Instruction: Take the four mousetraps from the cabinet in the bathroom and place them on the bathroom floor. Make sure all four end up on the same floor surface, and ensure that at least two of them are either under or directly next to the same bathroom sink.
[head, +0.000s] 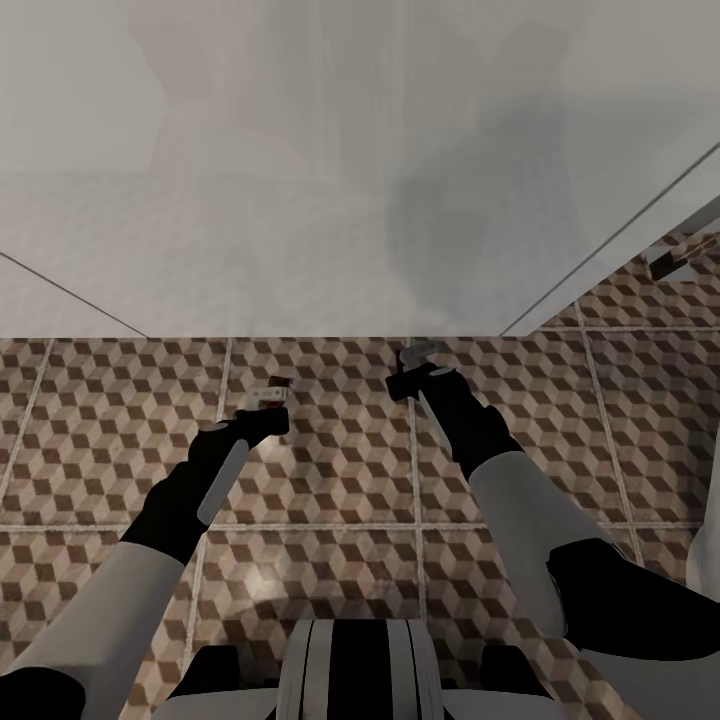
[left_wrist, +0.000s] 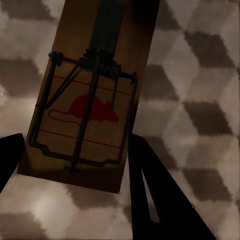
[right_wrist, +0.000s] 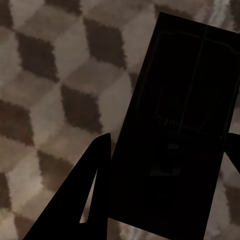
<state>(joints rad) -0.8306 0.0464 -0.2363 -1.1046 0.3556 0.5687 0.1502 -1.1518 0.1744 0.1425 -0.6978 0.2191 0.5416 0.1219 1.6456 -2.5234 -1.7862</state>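
Up close: left mousetrap red mouse print; right mousetrap shadowed.

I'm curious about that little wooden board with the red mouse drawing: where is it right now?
The brown wooden mousetrap sits between the fingers of the left tool, held above the cube-patterned tiled floor, at the head view's centre-left.

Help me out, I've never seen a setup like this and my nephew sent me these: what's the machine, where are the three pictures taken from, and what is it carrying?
It is a simulated two-armed robot. The large picture looks down from its head at both arms over the tiled bathroom floor. The other two come from cameras at each wrist. The left end effector holds a wooden mousetrap with a red mouse print. The right end effector holds another mousetrap, which looks very dark. A white surface lies ahead.
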